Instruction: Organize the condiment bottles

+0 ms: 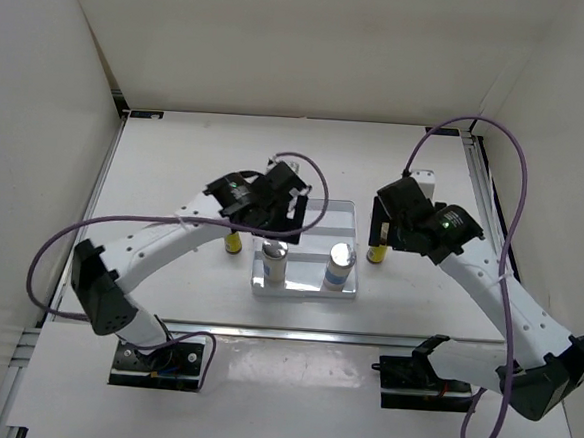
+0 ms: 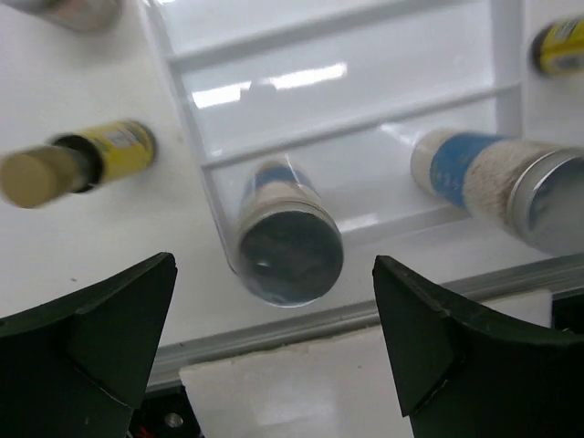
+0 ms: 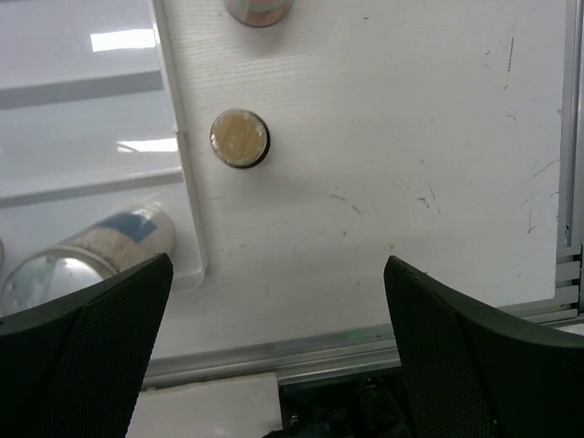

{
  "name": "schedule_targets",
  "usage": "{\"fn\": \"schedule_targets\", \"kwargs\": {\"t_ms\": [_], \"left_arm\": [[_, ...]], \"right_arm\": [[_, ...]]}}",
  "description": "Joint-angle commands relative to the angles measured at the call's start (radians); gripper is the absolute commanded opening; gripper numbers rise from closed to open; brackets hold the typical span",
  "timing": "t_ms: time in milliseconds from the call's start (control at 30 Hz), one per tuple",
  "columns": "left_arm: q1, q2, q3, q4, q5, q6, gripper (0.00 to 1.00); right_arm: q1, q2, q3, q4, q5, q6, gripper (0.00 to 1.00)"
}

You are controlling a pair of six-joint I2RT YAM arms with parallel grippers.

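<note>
1. Both silver caps are sitting upright in the tray's nearest compartment. The left silver-capped bottle [image 1: 275, 253] is hugging the left end and the right silver-capped bottle [image 1: 342, 255] is standing toward the right end, so they're apart from each other.
2. The left yellow bottle [image 1: 233, 243] is standing on the bench just outside the tray's left wall. The right yellow bottle [image 1: 377, 253] is doing the same off the right wall.
3. The left jar [image 1: 279, 164] and the right jar [image 1: 425, 178] are sitting on the bench past the tray's far corners. Both are half hidden behind the arms, so I can't make out much detail.
4. The tray [image 1: 323, 209] is lying flat in the middle of the bench [image 1: 176, 151], and its other compartments are holding nothing.
5. The left tool [image 2: 274, 265] is hovering right over the left silver-capped bottle. Its fingers are spread wide and it's gripping nothing.
6. The right tool [image 3: 278, 265] is hanging over bare bench just right of the tray, near the right yellow bottle. It's gaping wide too and isn't holding a thing.
</note>
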Motion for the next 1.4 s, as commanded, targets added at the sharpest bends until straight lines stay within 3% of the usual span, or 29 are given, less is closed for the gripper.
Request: {"fn": "schedule_targets", "kwargs": {"t_ms": [0,67,100,233,433,700,933,1133,1367], "left_arm": [[0.094,-0.175,0.075,-0.015,-0.118,0.087,1.0],[0.144,-0.209,0.065,-0.015,-0.17,0.138,1.0],[0.196,-0.233,0.032,-0.015,-0.188,0.167,1.0],[0.302,-0.27,-0.068,-0.015,-0.247,0.19,1.0],[0.391,-0.341,-0.25,0.042,-0.288,0.19,1.0],[0.437,-0.39,-0.332,0.108,-0.267,0.199,1.0],[0.468,-0.353,-0.332,0.123,-0.218,0.208,1.0],[0.468,-0.344,-0.332,0.132,-0.208,0.217,1.0],[0.468,-0.334,-0.332,0.132,-0.19,0.218,1.0]], "right_arm": [[-0.079,0.026,0.022,0.092,-0.047,-0.05,1.0],[-0.131,0.077,0.036,0.101,-0.084,-0.074,0.97],[-0.156,0.112,0.051,0.116,-0.125,-0.085,0.89],[-0.188,0.195,0.071,0.156,-0.205,-0.107,0.75],[-0.198,0.279,0.072,0.201,-0.245,-0.116,0.56],[-0.225,0.316,0.061,0.201,-0.245,-0.116,0.32],[-0.234,0.263,0.104,0.19,-0.265,-0.139,0.01],[-0.187,0.178,0.202,0.19,-0.265,-0.199,0.0],[-0.115,0.221,0.257,0.192,-0.304,-0.217,0.0]]}}
